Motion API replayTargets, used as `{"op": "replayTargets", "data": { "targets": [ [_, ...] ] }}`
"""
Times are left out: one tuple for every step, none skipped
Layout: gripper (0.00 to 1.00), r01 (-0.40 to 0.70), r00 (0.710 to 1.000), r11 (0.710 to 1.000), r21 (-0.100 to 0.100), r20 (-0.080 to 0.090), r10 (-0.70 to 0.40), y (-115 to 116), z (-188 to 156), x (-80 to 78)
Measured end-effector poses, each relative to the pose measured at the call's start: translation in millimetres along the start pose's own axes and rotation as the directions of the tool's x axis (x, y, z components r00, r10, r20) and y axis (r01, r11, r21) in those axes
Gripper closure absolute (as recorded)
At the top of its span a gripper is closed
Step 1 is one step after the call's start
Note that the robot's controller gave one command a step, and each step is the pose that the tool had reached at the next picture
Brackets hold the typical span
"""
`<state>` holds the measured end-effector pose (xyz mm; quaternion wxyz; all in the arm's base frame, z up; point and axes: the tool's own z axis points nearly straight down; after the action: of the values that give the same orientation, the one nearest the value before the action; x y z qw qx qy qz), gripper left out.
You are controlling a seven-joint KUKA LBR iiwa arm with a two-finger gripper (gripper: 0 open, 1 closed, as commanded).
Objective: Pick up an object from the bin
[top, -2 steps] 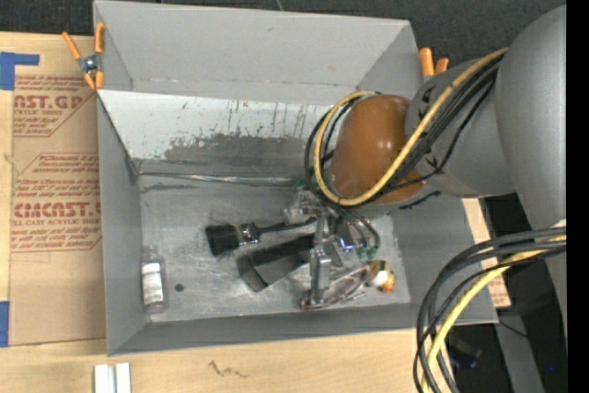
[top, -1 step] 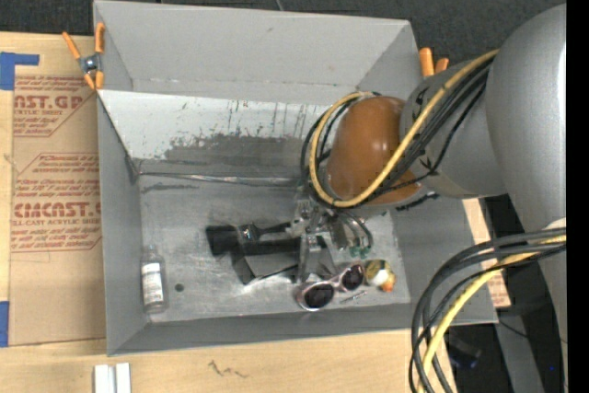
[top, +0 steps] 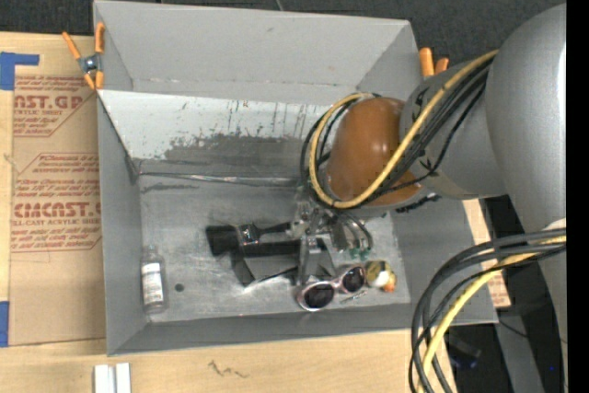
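Note:
My gripper (top: pixel 319 240) is low in the bin's right half, under the arm's wrist. It is at the right end of a black angular tool (top: pixel 250 246) that lies across the middle of the floor. Just in front of the gripper lies a pair of sunglasses (top: pixel 329 288) with dark lenses and a pale frame, close to the bin's near wall. A small yellow and orange thing (top: pixel 380 276) sits right of the sunglasses. Whether the gripper touches the black tool or the sunglasses I cannot tell.
A small clear bottle (top: pixel 152 283) with a white label lies on its side near the front left corner of the bin. The arm with its orange cover and yellow cables hangs over the bin's right side and hides the floor below it.

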<state>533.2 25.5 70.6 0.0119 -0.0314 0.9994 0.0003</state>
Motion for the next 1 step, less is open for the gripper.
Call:
{"op": "replayTargets", "data": {
  "targets": [
    [1.00, -0.001, 1.000, 1.000, 0.000, -0.018, 0.001, 0.3, -6.2, 2.9]
  ]
}}
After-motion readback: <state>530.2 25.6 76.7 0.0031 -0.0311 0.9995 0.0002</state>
